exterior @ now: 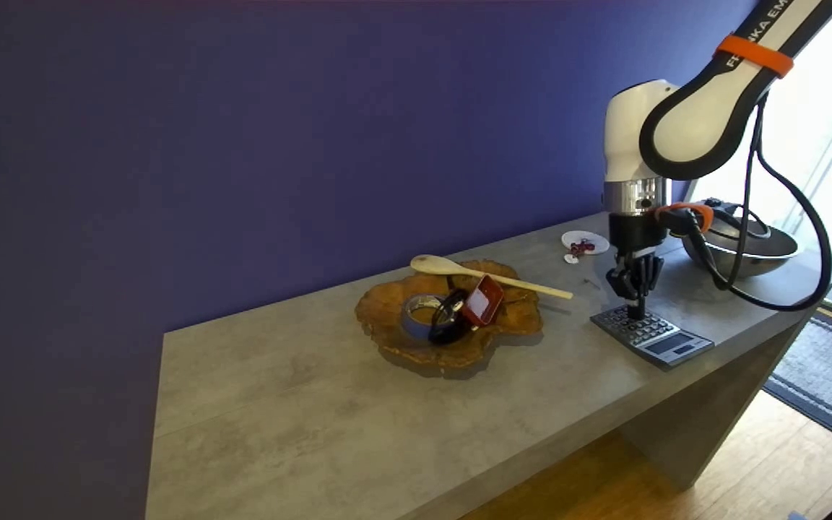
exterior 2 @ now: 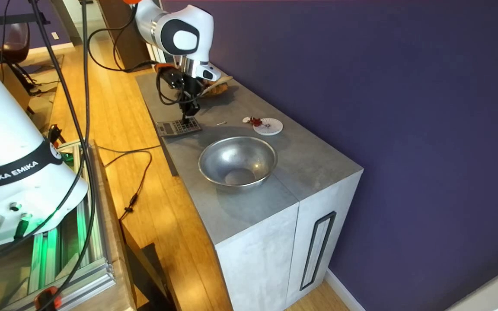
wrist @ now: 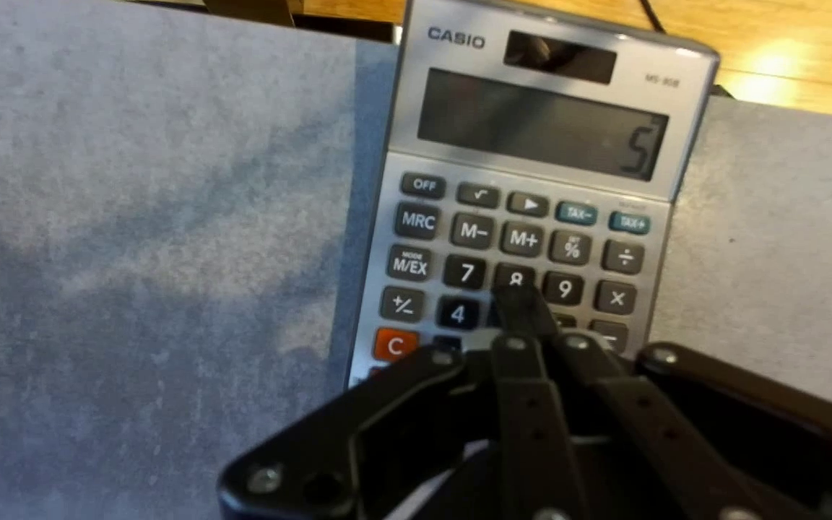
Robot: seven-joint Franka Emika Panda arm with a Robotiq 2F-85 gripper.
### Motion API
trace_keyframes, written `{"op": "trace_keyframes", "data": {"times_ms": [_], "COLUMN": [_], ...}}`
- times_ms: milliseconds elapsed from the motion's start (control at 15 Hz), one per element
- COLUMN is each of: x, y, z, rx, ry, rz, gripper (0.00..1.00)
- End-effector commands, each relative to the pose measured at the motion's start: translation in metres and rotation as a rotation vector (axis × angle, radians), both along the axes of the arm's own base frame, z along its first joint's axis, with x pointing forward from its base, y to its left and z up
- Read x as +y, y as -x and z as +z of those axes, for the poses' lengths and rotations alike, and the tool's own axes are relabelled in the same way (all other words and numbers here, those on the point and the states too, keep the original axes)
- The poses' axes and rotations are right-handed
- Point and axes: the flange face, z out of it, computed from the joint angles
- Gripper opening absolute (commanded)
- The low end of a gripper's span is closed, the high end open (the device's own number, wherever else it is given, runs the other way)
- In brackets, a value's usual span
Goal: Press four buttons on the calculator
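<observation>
Against a dark purple wall [exterior: 279, 159], above a yellow-brown wooden floor [exterior 2: 115, 99], a long grey stone-look counter [exterior: 315, 404]. Over it, a white-and-black robot arm [exterior: 698, 137], bent downward. On the counter, an irregular brown wooden tray [exterior: 387, 303]; well apart from it, a wide shiny metal bowl [exterior 2: 238, 157]. Across the tray's wall side, a pale wooden spoon [exterior: 495, 278]. At the arm's end, a black two-fingered gripper [exterior: 636, 312], pointing down with fingers [wrist: 521, 307] pressed together. Right beneath, between tray and bowl, flat at the counter's edge with display end away from the wall, a silver-grey Casio calculator [exterior: 654, 338]. Near it, toward the wall, a round white plate [exterior 2: 275, 128]. Inside the tray, a ring of blue tape [exterior: 414, 328] and a small red box [exterior: 484, 297]. In the wrist view, partly covered by the fingers, a dark 8 key [wrist: 515, 273]; contact with any key impossible to tell. At the right end of the grey display [wrist: 542, 123], a dark digit 5 [wrist: 636, 148].
</observation>
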Motion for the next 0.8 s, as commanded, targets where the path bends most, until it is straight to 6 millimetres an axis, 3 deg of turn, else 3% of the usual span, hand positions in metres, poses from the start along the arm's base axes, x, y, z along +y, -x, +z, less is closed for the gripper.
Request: {"op": "trace_keyframes", "data": {"times_ms": [0,267,733], "x": [0.001,0.006,0.013], "y": [0.001,-0.003,-0.010], "z": [0.014,0.021,0.015], "rx": [-0.029,-0.049,-0.061], "ry": [-0.015,-0.025,-0.034], "rz": [-0.006,0.002,0.009], "gripper": [0.00,0.00,0.00]}}
